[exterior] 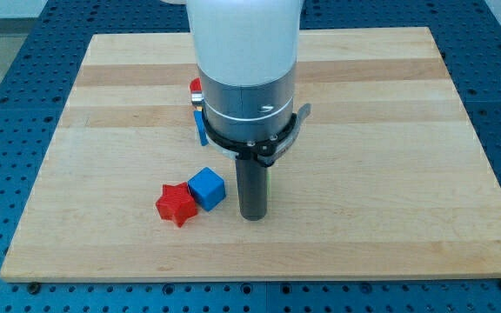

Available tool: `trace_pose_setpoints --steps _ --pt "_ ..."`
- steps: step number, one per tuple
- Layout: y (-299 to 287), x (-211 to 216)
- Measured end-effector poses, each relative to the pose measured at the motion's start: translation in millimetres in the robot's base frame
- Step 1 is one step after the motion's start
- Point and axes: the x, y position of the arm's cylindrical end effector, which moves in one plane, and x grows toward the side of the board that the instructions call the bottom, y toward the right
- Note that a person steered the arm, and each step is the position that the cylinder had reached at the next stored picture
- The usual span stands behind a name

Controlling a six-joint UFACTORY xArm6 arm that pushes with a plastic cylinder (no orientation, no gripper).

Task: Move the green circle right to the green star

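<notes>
My tip (252, 216) rests on the wooden board (390, 174) just below its middle. A thin green sliver (270, 180) shows right beside the rod's right edge; its shape cannot be made out. No green circle or green star shows in full; the arm's wide white and grey body (246, 69) hides the board's middle behind it. A blue cube (206, 188) lies a short way to the left of the tip, touching a red star (177, 205) at its lower left.
At the arm's left edge, parts of a red block (196, 85), a small yellow piece (197, 100) and a blue block (201, 129) peek out, mostly hidden. A blue perforated table (7, 52) surrounds the board.
</notes>
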Motion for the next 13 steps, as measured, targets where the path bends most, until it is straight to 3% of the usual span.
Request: trace_pose_setpoints --steps 8,13 --pt "-54 -39" --pt "72 -39"
